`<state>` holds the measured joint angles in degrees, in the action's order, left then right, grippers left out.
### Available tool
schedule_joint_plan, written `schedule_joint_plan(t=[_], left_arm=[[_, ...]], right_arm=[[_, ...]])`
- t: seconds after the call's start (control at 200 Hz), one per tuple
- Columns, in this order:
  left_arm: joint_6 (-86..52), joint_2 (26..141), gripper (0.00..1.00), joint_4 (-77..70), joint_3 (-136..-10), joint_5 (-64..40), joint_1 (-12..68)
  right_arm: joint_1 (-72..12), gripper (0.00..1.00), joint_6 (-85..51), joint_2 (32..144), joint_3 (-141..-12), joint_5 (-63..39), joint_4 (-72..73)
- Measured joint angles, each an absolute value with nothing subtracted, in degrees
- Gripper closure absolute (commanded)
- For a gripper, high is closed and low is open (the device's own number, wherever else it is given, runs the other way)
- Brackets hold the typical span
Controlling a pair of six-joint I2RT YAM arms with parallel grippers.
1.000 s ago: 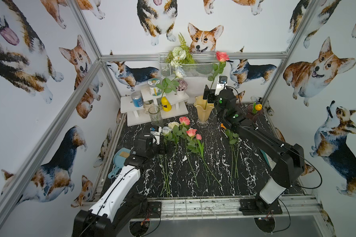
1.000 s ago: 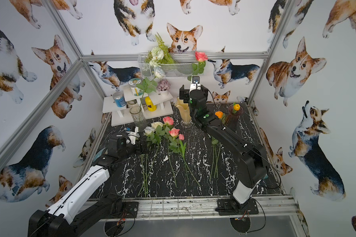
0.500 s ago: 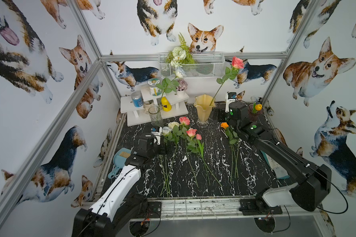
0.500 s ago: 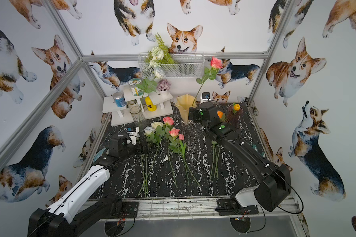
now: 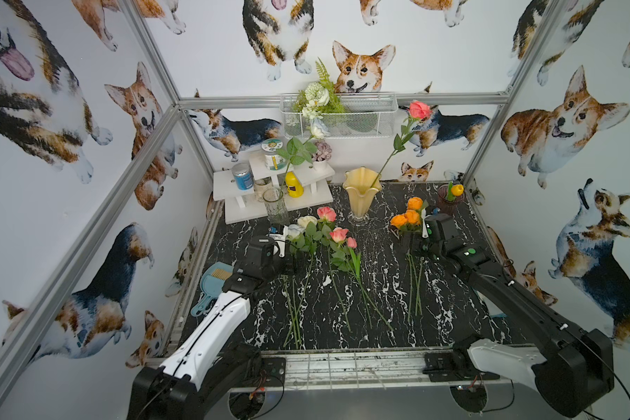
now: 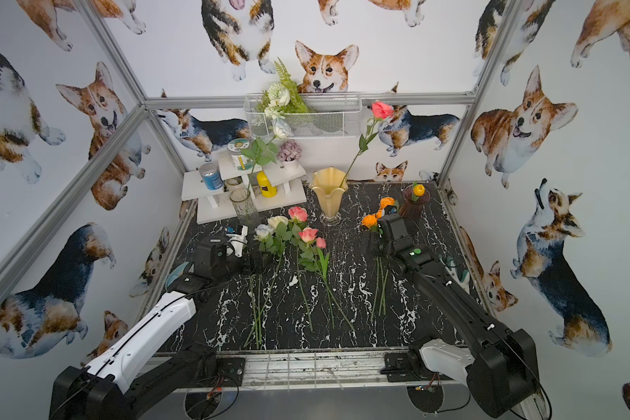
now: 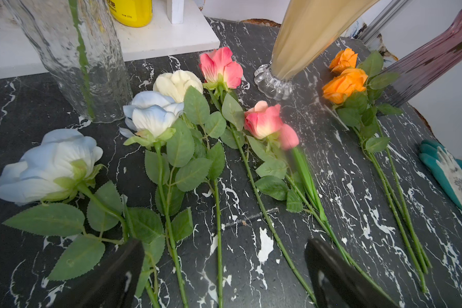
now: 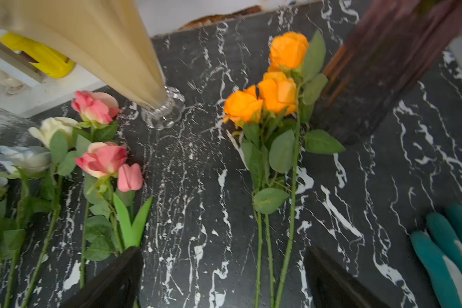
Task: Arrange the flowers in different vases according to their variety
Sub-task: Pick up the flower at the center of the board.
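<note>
White roses (image 5: 306, 222), pink flowers (image 5: 339, 234) and orange roses (image 5: 406, 218) lie in three groups on the black marble table (image 5: 379, 291). The clear glass vase (image 5: 275, 205) holds one white rose (image 5: 319, 129). A pink rose (image 5: 419, 109) leans in the creamy-yellow vase (image 5: 360, 192), and the purple vase (image 5: 450, 202) holds an orange tulip bud (image 5: 457, 189). My left gripper (image 7: 224, 277) hangs open low over the white rose stems (image 7: 171, 240). My right gripper (image 8: 222, 280) is open just above the orange stems (image 8: 270, 253), holding nothing.
A white stepped shelf (image 5: 306, 198) at the back left carries jars, a yellow bottle (image 5: 293, 183) and a small purple potted flower. Above it hangs a wire basket (image 5: 342, 116) with a fern bouquet. A blue dustpan (image 5: 211, 283) lies left, a teal glove (image 8: 448, 253) right.
My right arm has drawn back from the creamy-yellow vase, leaving the pink rose standing in it, and has dropped down to the orange roses. The left arm has stayed still.
</note>
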<state>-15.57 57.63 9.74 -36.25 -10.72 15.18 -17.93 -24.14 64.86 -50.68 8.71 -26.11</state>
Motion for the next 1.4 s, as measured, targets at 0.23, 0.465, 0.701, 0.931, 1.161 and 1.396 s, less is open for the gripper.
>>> schedule_joint_plan(t=[0.23, 0.465, 0.701, 0.931, 1.161, 1.396], left_arm=[[-15.6, 57.7, 0.00, 10.1, -36.2, -10.7, 15.4], [-15.6, 57.7, 0.00, 10.1, -36.2, -10.7, 15.4], [-15.6, 57.7, 0.00, 10.1, -36.3, -10.8, 15.4], [-15.6, 57.6, 0.00, 10.2, -36.3, -10.8, 15.4], [-15.7, 57.6, 0.00, 10.3, -36.3, -10.8, 15.4], [-15.7, 57.5, 0.00, 10.5, -36.3, -10.8, 15.4]], right_arm=[[-12.5, 0.02, -25.1, 66.9, -47.5, 5.0, -27.6], [-6.9, 0.12, -25.1, 71.4, -45.0, 2.3, -27.2], [-4.9, 0.27, -25.5, 77.1, -42.8, -1.5, -24.1], [-4.7, 0.44, -25.8, 81.6, -44.4, -0.5, -22.5], [-4.5, 0.52, -25.3, 85.5, -45.5, 0.8, -21.3], [-4.5, 0.63, -25.3, 89.0, -46.1, 1.4, -20.7]])
